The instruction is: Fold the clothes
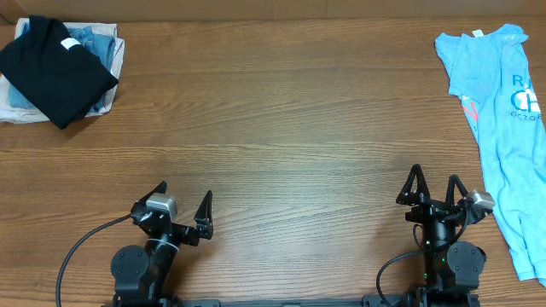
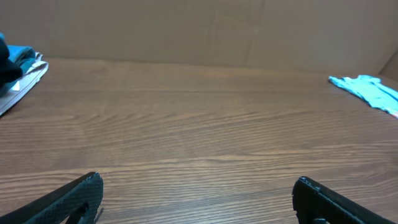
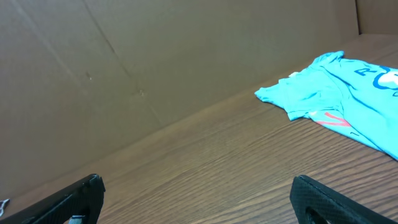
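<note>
The black T-shirt [image 1: 53, 68] lies folded on top of a pile of folded clothes at the far left corner, its small white neck label [image 1: 68, 44] showing. A sliver of it shows at the left edge of the left wrist view [image 2: 4, 59]. My left gripper [image 1: 184, 193] is open and empty at the near left edge, far from the shirt; its fingers frame bare wood in the left wrist view [image 2: 198, 180]. My right gripper [image 1: 435, 176] is open and empty at the near right, also seen in the right wrist view [image 3: 198, 180].
Under the black shirt are folded blue and white garments [image 1: 101, 44]. A light blue printed T-shirt [image 1: 503, 128] lies spread along the right edge, also in the left wrist view [image 2: 367, 87] and right wrist view [image 3: 336, 93]. A brown cardboard wall [image 3: 155, 56] stands behind the wooden table [image 1: 281, 128].
</note>
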